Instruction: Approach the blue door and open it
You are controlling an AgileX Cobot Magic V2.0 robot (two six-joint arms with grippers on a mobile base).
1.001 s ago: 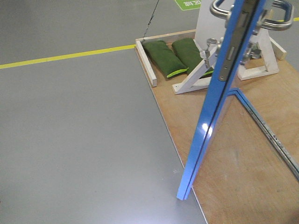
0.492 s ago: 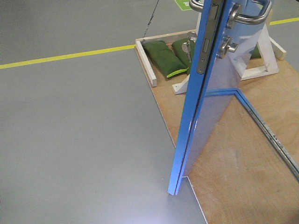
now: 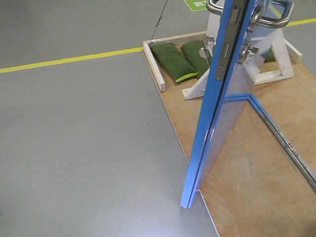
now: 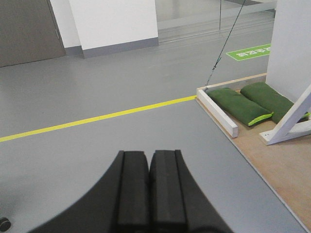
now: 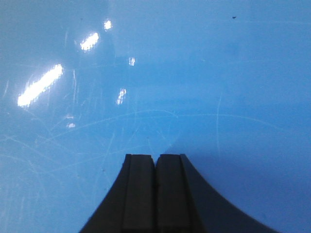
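**Blue door part open: finish the swing with a steady push**

The left gripper (image 4: 148, 154) hangs over grey floor, jaws pressed together and empty. In front of the 2 green sandbags (image 3: 173, 61), the blue door (image 3: 208, 123) stands edge-on above the plywood platform (image 3: 266, 168), angled off its threshold. The right gripper (image 5: 155, 157) faces the glossy panel, jaws closed on nothing; whether it touches, I cannot tell. Best to press gently near the free edge and follow the door's arc.

Blue door (image 3: 211, 118) stood upright, swung open, edge-on to front cam; bottom corner at 6 o'clock, top at 1 o'clock. Silver lever handle (image 3: 273, 20) & latch plate (image 3: 226, 49) near top. Face (image 5: 155, 73) glossy, w/ fine scratches.
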